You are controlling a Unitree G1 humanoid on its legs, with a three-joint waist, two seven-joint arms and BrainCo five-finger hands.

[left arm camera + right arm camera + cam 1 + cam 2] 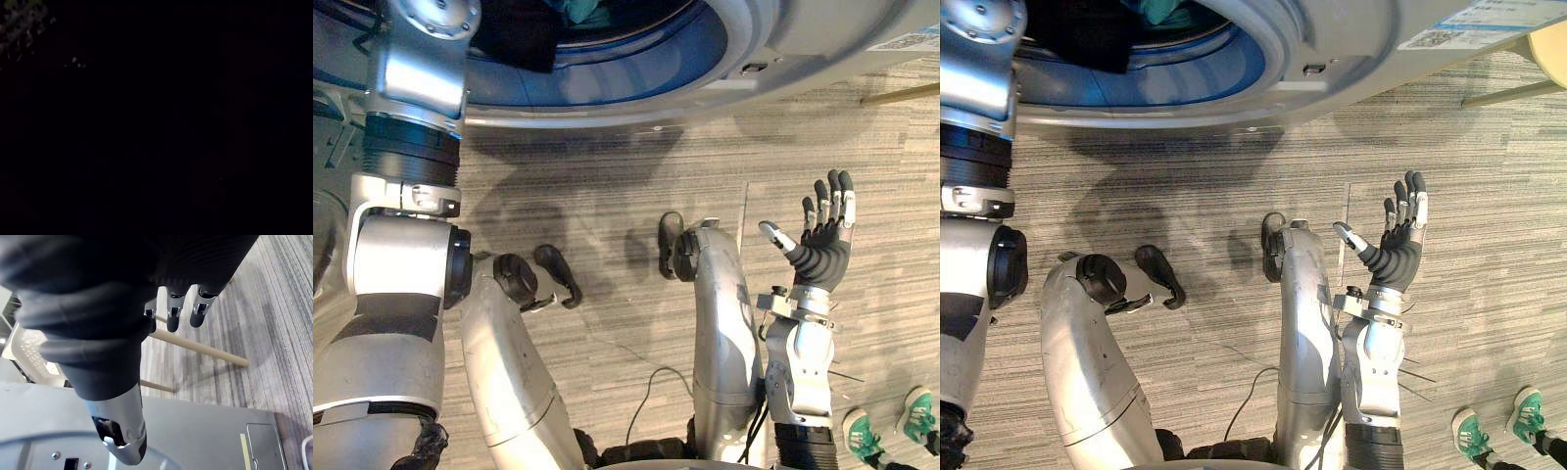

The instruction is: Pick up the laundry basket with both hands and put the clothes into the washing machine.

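Clothes: a dark piece (514, 39) and a teal piece (1160, 10) lie crumpled inside the drum, at the top edge of the eye views. The teal one sits just past the dark one.
Washer (744, 39): grey front along the top edge. Its round opening has a blue inner ring (636, 59) and faces the floor before the robot.
Left arm (416, 59): rises up the left edge and crosses the left part of the opening to the top edge. Its wrist view is dark.
Right hand (822, 250): raised over the floor, right of the opening and well apart from the washer. The palm is empty, the fingers (176, 316) are straight and side by side, and the thumb (124, 431) is spread away from them.
Floor (607, 196): striped grey carpet, open between the washer's front and the right hand.
Wooden leg (901, 95): pale and slanted, at the right edge just below the washer's front.
Person: 2 green shoes (862, 436) in the lower right corner, near the right arm.
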